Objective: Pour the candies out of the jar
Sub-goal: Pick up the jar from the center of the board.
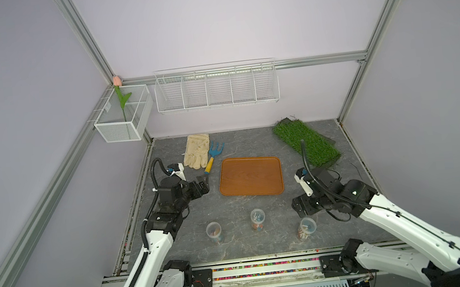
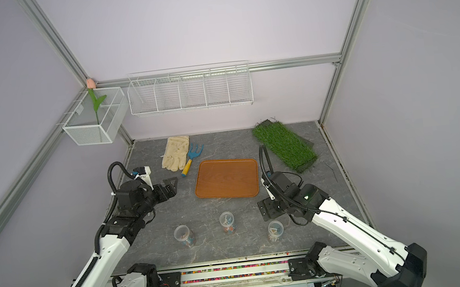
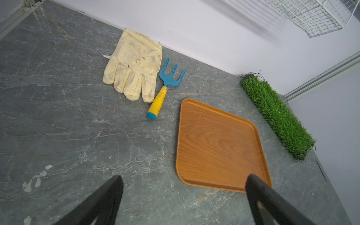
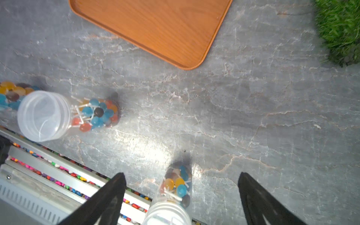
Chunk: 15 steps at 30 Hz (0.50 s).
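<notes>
Right end effector (image 4: 181, 173) hangs wide open close by the rightmost jar (image 4: 169, 212), which stands upright near the surface's (image 1: 261, 239) front edge with the candies (image 4: 178, 186) inside; my left end effector (image 3: 185, 175) is open too, off the tray's (image 3: 218, 144) left edge.

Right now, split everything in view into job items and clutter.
Job: left jar, middle jar, right jar, candies inside, tray (likely pour target).
Clutter: glove, garden fork, grass mat, wire rack, mesh basket, tulip.

White-and-black left arm (image 1: 158, 244) and right arm (image 1: 403, 219) reach forward; left black gripper (image 3: 185, 176) and right black gripper (image 4: 181, 173) spread wide.
</notes>
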Tool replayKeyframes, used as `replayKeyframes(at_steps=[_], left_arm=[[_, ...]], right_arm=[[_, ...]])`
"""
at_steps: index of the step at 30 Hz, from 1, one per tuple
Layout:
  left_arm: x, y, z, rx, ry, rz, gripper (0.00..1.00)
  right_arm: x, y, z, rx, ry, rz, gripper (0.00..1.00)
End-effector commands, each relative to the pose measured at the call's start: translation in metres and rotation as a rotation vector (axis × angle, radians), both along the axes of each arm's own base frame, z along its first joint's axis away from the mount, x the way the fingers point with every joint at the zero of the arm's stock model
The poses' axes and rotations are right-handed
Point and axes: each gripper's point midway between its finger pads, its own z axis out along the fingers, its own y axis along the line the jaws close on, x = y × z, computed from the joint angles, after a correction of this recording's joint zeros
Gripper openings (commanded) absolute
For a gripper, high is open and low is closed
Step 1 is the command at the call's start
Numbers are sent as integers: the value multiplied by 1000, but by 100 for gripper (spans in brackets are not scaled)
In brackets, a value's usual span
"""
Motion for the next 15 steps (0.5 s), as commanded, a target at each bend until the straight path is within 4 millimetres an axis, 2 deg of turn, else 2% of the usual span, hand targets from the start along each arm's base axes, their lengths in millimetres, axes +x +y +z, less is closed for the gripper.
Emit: replayKeyframes(at_steps=[1,5,8,10,15], left_arm=[[1,-2,2,-28,-10,10,99],[3,-5,0,-40,-3,5,99],[3,-7,-2,-41,3,-3,99],[3,-7,-2,-41,4,-4,99],[3,-8,-1,-38,-2,-9,99]], right_arm=[[-21,-18,-18,-89,67,-70,95],[-34,-22,-29,-128,94,-97,96],[-40,-15,-32,-129,114,-89,99],[-47,-18,-45,-171,139,-82,100],[-53,-16,-53,-191,160,-76,92]])
